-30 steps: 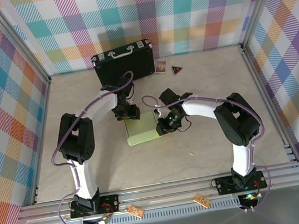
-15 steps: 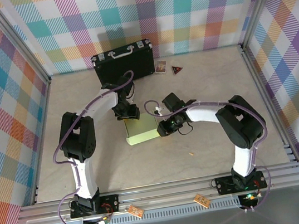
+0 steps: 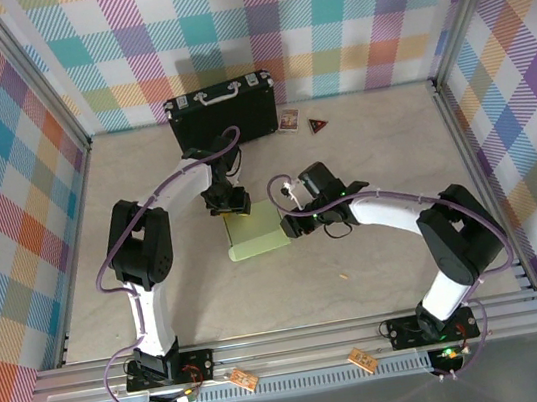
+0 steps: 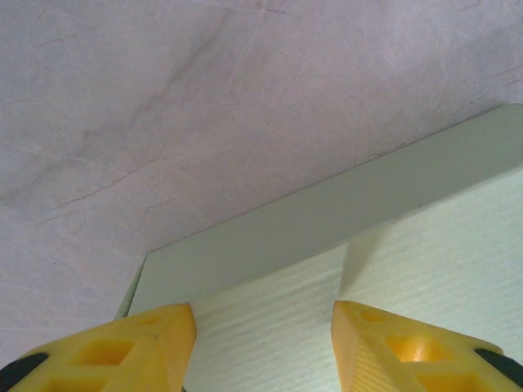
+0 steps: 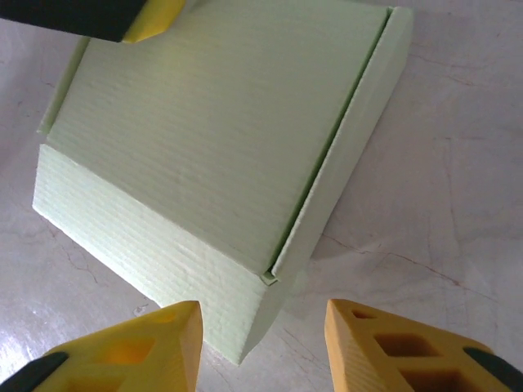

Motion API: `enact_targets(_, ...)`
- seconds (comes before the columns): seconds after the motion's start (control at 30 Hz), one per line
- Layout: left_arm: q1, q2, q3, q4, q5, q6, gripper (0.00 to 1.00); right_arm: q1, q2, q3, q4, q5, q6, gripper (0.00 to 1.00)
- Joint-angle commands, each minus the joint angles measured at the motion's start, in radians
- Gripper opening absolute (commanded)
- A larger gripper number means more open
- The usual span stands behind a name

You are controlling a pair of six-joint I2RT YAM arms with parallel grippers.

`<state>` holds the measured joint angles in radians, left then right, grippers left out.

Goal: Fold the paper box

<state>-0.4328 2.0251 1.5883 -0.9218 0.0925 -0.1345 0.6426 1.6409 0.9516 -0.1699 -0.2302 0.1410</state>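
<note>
Top external view: on the beige table (image 3: 374,165), the left gripper (image 3: 228,205) sits at the far edge of the pale green rectangular card box (image 3: 256,233), jaws parted, empty; the right gripper (image 3: 300,220), just beside its right side, jaws parted, empty.

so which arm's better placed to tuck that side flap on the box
right, probably: the right claw, open, faces the paper box corner where the side flap sits outside the lid; the left claw is over the lid

The pale green rectangular paper box (image 5: 204,139) is matt card with a fine ribbed texture. The pale veined table (image 4: 204,98) looks smooth, faintly glossy. The right gripper's yellow fingers (image 5: 139,351) are smooth plastic.
</note>
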Motion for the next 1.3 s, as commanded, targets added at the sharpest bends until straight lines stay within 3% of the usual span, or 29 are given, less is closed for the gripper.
enact_targets(0.0, 0.011, 0.057, -0.053, -0.065, 0.086, -0.024, 0.49, 0.007, -0.043, -0.018, -0.007, 0.026, 0.005, 0.45)
enact_targets(0.3, 0.034, -0.042, 0.04, -0.145, 0.158, -0.029, 0.58, 0.006, -0.119, -0.107, 0.026, 0.012, -0.003, 0.48)
enact_targets(0.43, 0.037, -0.054, 0.151, -0.242, 0.033, -0.005, 0.58, 0.005, -0.152, -0.13, 0.057, 0.026, -0.047, 0.52)
enact_targets(0.5, 0.046, -0.074, 0.14, -0.233, -0.012, -0.015, 0.58, 0.005, -0.166, -0.14, 0.079, 0.032, -0.072, 0.55)
enact_targets(0.63, 0.071, -0.14, 0.022, -0.124, 0.069, -0.03, 0.58, 0.006, -0.193, -0.151, 0.115, -0.009, -0.105, 0.58)
enact_targets(0.7, 0.074, -0.146, 0.011, -0.106, 0.055, -0.032, 0.58, 0.005, -0.216, -0.174, 0.154, -0.009, -0.118, 0.59)
enact_targets(0.83, 0.113, -0.118, 0.039, -0.05, 0.04, -0.047, 0.59, 0.005, -0.23, -0.177, 0.155, 0.03, -0.112, 0.65)
enact_targets(1.03, 0.121, 0.07, 0.201, -0.081, 0.1, -0.005, 0.6, 0.007, -0.161, -0.1, 0.047, 0.012, -0.048, 0.66)
enact_targets(1.27, 0.117, 0.081, 0.057, -0.032, 0.114, -0.031, 0.59, 0.008, -0.053, -0.084, 0.072, -0.022, 0.002, 0.66)
